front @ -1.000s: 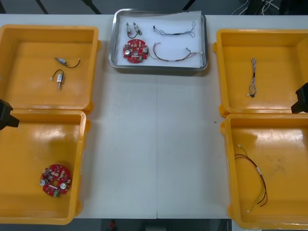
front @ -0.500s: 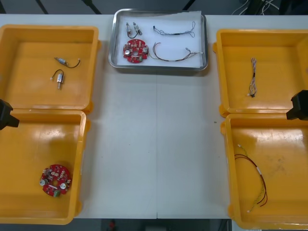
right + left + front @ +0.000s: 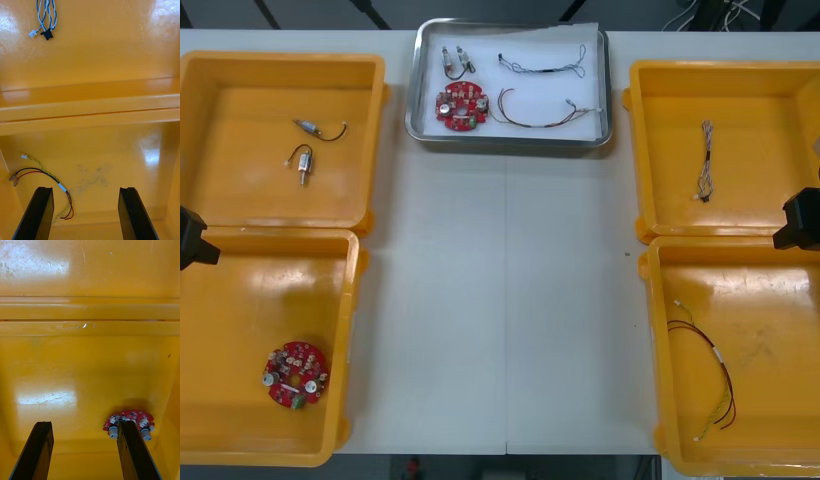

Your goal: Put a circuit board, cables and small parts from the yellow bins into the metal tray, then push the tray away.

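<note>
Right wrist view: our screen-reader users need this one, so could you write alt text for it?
The open right gripper hangs over a yellow bin with a red and yellow cable lying by one finger. Past the adjoining rims, a second bin holds the end of a twisted blue and white cable.

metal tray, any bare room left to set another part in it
Only a narrow white strip between the far cable and the near cable. The left end of the tray is crowded: small metal parts, then the circuit board.
</note>
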